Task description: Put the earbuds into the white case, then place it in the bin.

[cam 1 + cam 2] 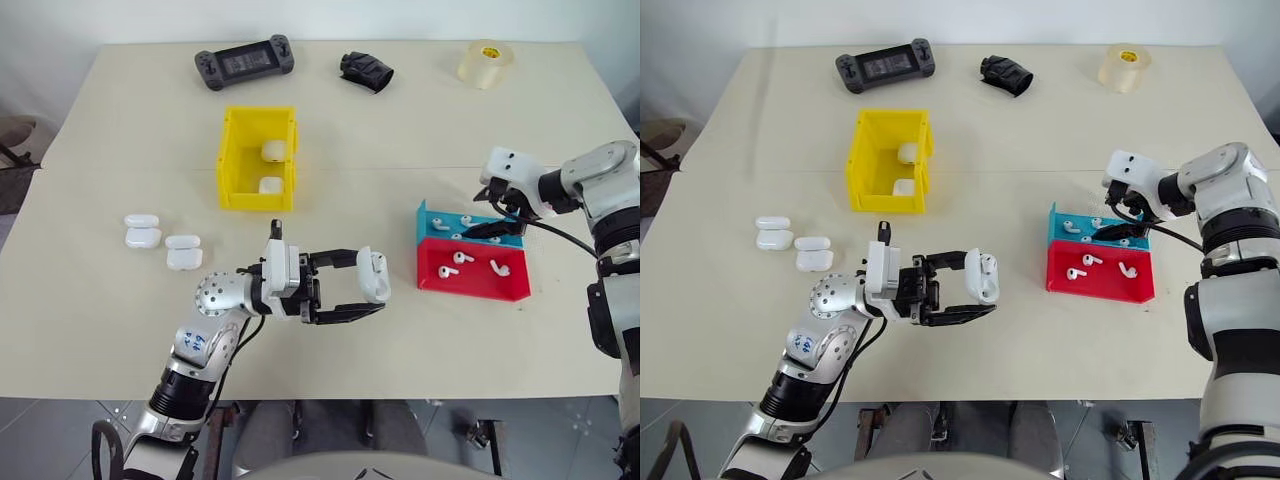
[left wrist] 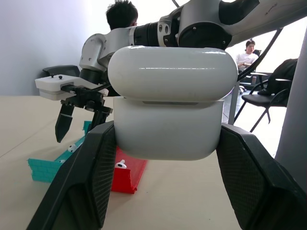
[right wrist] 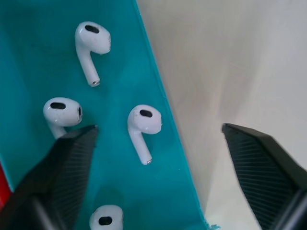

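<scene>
Our left gripper [image 1: 372,292] hangs above the near middle of the table [image 1: 120,150], its ribbed black jaws pinching a white case [image 1: 373,274] by its two flanks. The case is a glossy, rounded pebble with its hinged lid tipped open above the body. Our right gripper [image 1: 497,228] sits low over the teal tray [image 1: 428,222], jaws spread wide; in the right wrist view one jaw stands over the tray floor and the other past its rim, above bare table. The earbuds [image 3: 142,125] on that smooth teal plastic are tiny, glossy and stemmed, each with a dark oval vent, and lie apart from one another.

The red tray [image 1: 478,287] touches the teal one on its near side and carries more of the same buds. Both trays are low, with a thin raised wall.

The bin [image 1: 232,170] is bright yellow, boxy and open-topped, standing towards the far middle with two cases [image 1: 272,150] inside against its right wall. Two more open cases [image 1: 143,237] rest at the left.

Along the far edge lie a dark handheld game console [image 1: 244,62], a crumpled black object [image 1: 366,70] and a translucent roll of tape [image 1: 485,63]. Between bin, trays and held case the matte cream surface lies open, with wide room along the near edge.
</scene>
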